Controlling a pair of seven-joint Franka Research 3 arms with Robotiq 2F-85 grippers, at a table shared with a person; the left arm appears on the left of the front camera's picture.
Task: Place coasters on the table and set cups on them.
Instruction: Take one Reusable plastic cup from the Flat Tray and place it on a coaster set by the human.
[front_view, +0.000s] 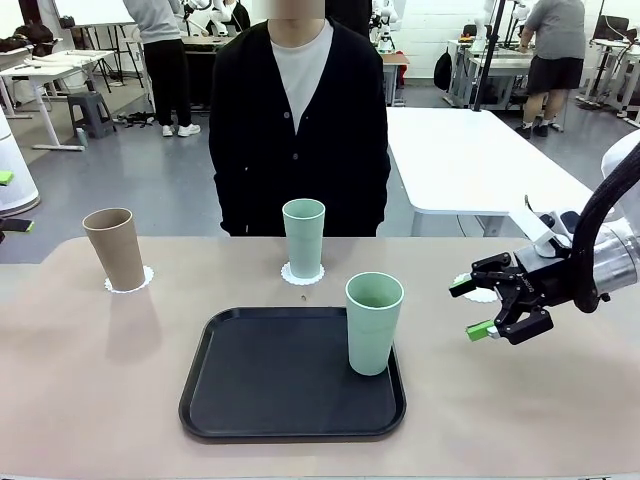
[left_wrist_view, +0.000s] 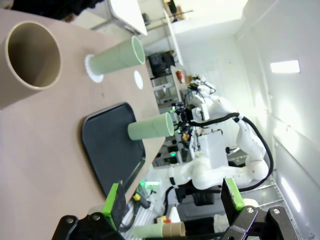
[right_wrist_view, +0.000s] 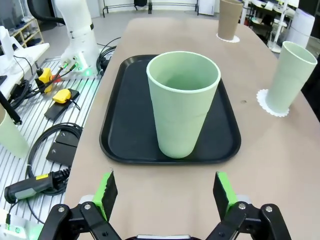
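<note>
On the beige tabletop (front_view: 80, 400), a black tray (front_view: 270, 390) sits near the front edge at centre. One mint green cup (front_view: 373, 322) stands upright on the tray's right side, close to its right rim, with no coaster beneath it. A second mint green cup (front_view: 303, 238) stands upright on a white scalloped coaster (front_view: 303, 273) just beyond the tray's far edge. The tan-brown cup (front_view: 112, 249) stands on another coaster (front_view: 130, 281) at far left, well apart from the tray; it looks slightly tilted in the front view. A third coaster (front_view: 480, 294) lies bare on the right, partly hidden behind the right gripper (front_view: 472, 306).

The right gripper hangs well above the tabletop, to the right of the tray, its green-padded fingers spread wide and grasping nothing. It faces the cup on the tray, which sits squarely between the fingers' line in the right wrist view but apart from them.

The left gripper (left_wrist_view: 175, 200) is likewise released, fingers spread, nothing between them; its wrist view looks across the tabletop from the left, past the tan-brown cup.

A person in a dark cardigan (front_view: 300, 140) stands at the far side, behind the centre cup.
</note>
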